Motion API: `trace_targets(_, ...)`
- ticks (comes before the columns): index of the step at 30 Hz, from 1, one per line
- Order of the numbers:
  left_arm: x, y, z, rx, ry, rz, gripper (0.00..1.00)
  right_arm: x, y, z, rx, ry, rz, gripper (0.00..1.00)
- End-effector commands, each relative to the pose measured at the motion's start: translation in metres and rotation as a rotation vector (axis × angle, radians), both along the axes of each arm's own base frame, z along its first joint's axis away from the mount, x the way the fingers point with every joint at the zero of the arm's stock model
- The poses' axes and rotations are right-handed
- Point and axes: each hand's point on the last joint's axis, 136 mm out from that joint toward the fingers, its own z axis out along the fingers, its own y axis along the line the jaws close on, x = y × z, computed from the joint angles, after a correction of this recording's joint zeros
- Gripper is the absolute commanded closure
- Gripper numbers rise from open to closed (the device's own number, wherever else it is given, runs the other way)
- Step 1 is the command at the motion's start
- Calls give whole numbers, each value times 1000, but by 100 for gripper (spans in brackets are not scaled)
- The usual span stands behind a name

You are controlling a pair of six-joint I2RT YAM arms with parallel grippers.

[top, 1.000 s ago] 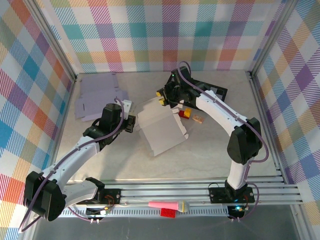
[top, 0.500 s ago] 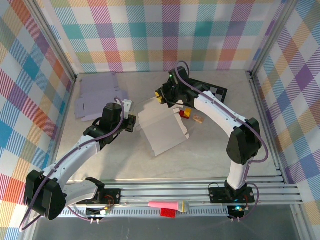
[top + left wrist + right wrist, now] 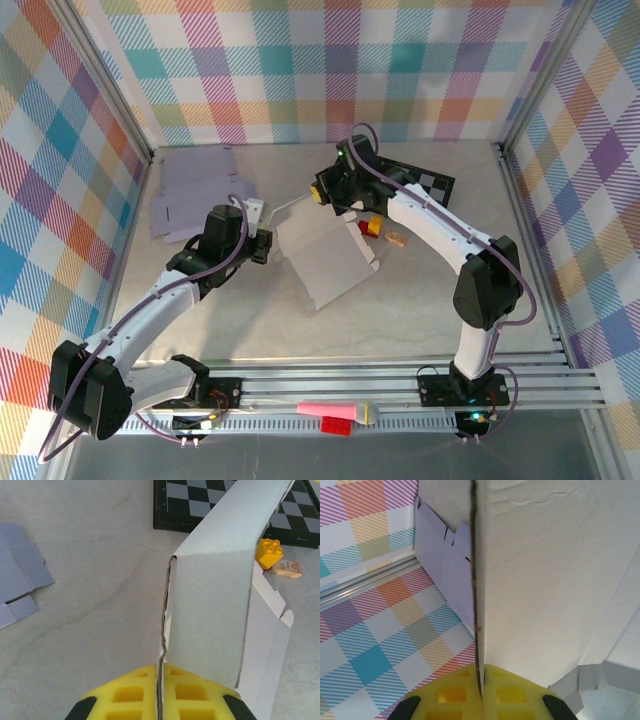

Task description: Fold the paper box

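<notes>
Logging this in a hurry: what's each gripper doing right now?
Left gripper: shut on the paper box.
Right gripper: shut on the paper box as well.

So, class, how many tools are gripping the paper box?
2. The left tool pinches the paper box at its left edge; the right tool pinches its far flap.

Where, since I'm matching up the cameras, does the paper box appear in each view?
Top external: paper box near the centre.
Left wrist: paper box centre-right, rising from the bottom edge.
Right wrist: paper box across the right half.
Shared landmark: flat lilac blanks.
</notes>
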Motion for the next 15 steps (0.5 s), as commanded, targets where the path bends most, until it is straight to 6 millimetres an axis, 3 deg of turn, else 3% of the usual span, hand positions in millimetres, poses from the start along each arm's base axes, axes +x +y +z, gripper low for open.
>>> trace_targets(1, 0, -5, 28, -64, -40, -1, 95, -1, -2, 9, 19, -38, -26, 100)
trace_targets(7, -17, -5, 64, -285, 25, 97, 54, 6, -5, 6, 88, -74, -94, 100)
trace_targets(11, -25, 5, 87, -437, 98, 236, 47, 8, 0, 1, 124, -62, -104, 100)
trace_targets(15, -14, 15, 99, -593, 232, 427, 47, 6, 3, -5, 130, -51, -104, 100)
